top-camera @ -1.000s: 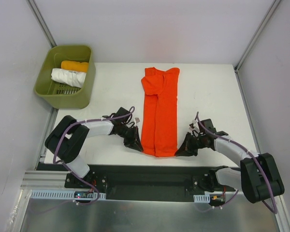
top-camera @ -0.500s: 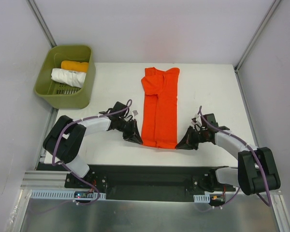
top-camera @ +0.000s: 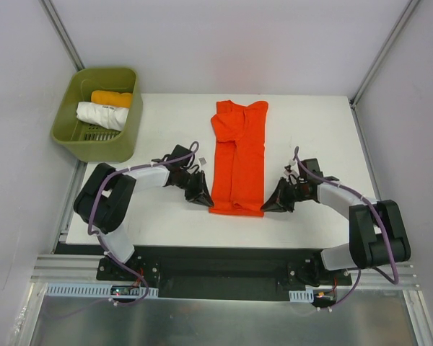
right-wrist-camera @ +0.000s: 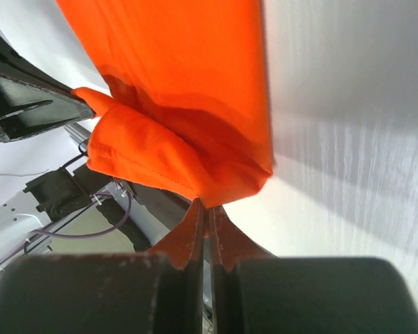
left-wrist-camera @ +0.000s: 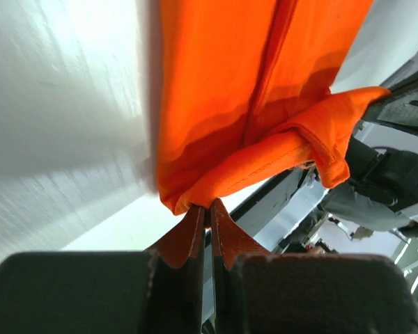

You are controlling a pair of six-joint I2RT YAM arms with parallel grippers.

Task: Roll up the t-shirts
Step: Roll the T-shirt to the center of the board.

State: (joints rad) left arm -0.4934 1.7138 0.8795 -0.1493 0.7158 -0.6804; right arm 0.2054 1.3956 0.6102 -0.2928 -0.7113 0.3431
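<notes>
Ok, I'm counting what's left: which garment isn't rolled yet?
The red-orange t-shirt, a long strip on the table; the white roll and yellow-orange roll sit in the green basket.

Robotics lab test cell: white tabletop (top-camera: pixel 166 144) boxed in by plain white panels w/ aluminium frame posts (top-camera: pixel 62 32), robot arms (top-camera: pixel 141 179) bolted to black base plate (top-camera: pixel 224 267).

A green basket (top-camera: pixel 101 148) sits at the far left corner of the white counter (top-camera: pixel 310 130), partly over the left edge. Inside it, a white cloth roll (top-camera: pixel 101 115) and a yellow-orange cloth roll (top-camera: pixel 111 98) lie side by side.
</notes>
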